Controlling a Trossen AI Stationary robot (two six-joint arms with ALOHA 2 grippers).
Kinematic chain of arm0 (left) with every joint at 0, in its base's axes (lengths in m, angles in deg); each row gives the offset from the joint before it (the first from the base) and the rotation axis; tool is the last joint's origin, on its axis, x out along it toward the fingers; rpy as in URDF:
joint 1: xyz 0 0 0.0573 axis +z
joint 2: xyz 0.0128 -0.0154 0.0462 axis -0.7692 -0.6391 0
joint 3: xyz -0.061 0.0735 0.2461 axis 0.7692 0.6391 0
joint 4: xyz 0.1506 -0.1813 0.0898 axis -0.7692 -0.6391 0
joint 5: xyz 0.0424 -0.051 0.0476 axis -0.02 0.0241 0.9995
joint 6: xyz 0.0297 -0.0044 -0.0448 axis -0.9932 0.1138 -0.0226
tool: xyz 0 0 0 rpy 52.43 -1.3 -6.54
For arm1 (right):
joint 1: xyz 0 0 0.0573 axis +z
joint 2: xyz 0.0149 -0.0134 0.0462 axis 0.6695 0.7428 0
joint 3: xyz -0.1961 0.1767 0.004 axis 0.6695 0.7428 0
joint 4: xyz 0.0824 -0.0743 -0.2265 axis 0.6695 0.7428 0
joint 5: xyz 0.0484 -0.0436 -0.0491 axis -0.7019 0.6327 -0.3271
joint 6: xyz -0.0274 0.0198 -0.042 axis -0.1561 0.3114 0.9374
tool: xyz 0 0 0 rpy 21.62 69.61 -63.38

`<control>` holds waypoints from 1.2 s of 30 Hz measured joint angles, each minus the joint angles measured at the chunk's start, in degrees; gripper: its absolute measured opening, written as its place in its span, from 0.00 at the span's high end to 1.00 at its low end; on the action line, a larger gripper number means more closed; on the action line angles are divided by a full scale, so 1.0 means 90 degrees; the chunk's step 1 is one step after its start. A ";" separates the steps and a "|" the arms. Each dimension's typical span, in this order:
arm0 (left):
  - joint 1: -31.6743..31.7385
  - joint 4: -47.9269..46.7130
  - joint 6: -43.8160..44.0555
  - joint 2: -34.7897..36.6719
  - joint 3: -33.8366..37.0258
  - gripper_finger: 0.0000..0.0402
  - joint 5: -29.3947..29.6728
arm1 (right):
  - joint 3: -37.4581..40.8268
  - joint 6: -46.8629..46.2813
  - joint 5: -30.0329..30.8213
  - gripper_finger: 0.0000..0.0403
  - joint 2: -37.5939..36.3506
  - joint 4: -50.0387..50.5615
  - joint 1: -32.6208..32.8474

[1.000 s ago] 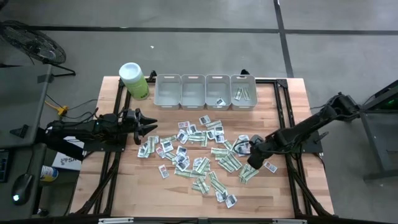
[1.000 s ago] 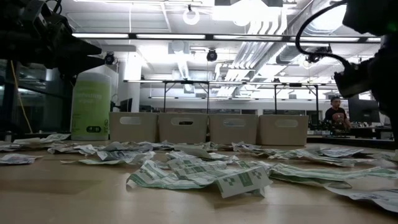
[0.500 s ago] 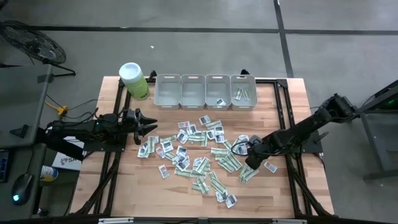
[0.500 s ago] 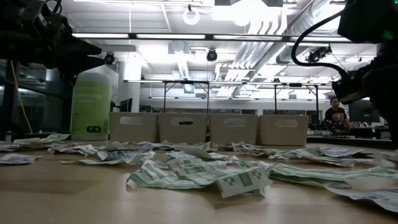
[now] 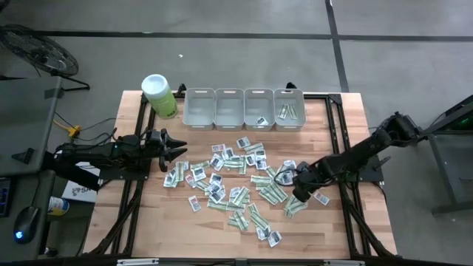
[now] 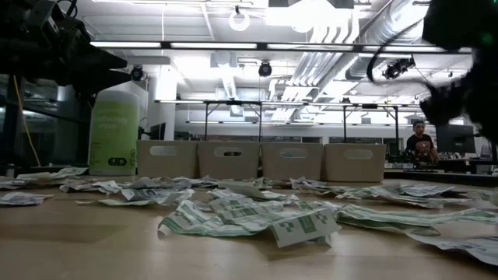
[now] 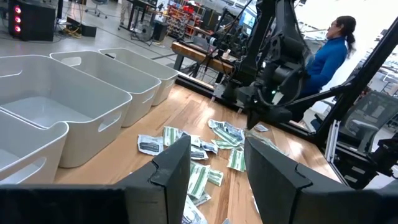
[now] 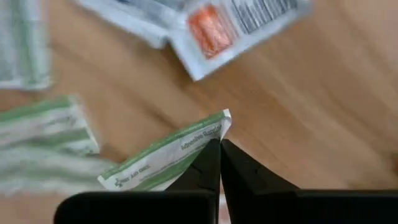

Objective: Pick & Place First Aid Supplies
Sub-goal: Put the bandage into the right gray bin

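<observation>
Several first aid supplies [image 5: 236, 181] lie scattered flat over the middle of the wooden table: small white packets and green-and-white strips. My right gripper [image 5: 298, 193] is low over the pile's right side, shut on a green-and-white strip packet [image 8: 165, 158]. My left gripper [image 5: 179, 153] hovers open at the pile's left edge, holding nothing; its fingers [image 7: 174, 165] point toward the pile. My right gripper pinches the green-and-white strip packet between its two fingertips [image 8: 208, 162], at the packet's end by a corner [image 8: 219, 127]. The fingers come from above, pointing almost straight down. The rest of the packet stretches away from the fingers; I cannot tell whether it is off the wood.
Four grey bins [image 5: 244, 108] stand in a row at the far edge; the two right ones hold a few packets. A lime-green canister [image 5: 159, 96] stands left of them. A white packet with an orange print [image 8: 211, 28] lies beyond the held strip. A person [image 6: 421, 140] sits behind the table.
My right gripper has stayed in nearly the same place, turning a little and closing. The left arm and the packets on the table have stayed where they were.
</observation>
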 joint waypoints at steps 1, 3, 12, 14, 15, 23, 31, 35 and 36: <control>0.0000 0.0000 0.0000 0.0002 0.0001 0.63 0.0000 | -0.0177 0.0051 0.0004 1.00 -0.0014 0.0153 -0.0036; 0.0000 0.0000 0.0002 0.0002 -0.0002 0.63 0.0002 | -0.0529 0.0197 0.0103 1.00 -0.0019 0.0586 -0.0095; 0.0000 0.0000 0.0002 0.0002 0.0001 0.63 0.0007 | -0.2261 0.1481 0.1265 1.00 -0.0025 0.2672 -0.0826; 0.0000 0.0001 0.0000 0.0001 -0.0002 0.63 0.0007 | -0.2592 0.1911 0.1584 1.00 -0.0029 0.2943 -0.1098; 0.0000 0.0000 0.0001 0.0001 -0.0001 0.63 0.0008 | -0.2729 0.2123 0.1718 1.00 -0.0032 0.3012 -0.1251; 0.0000 0.0000 0.0002 0.0000 -0.0002 0.63 0.0012 | -0.3141 0.4259 0.2186 1.00 -0.0035 0.2905 -0.2901; 0.0000 0.0000 0.0002 0.0002 0.0000 0.63 0.0017 | -0.3143 0.6259 0.2644 1.00 -0.0032 0.2078 -0.4654; 0.0000 0.0000 0.0000 0.0002 0.0000 0.63 0.0017 | -0.3143 0.7177 0.2820 1.00 -0.0034 0.1268 -0.5388; 0.0000 0.0000 0.0002 0.0002 0.0001 0.63 0.0017 | -0.3143 0.7445 0.2812 1.00 -0.0034 0.1031 -0.5547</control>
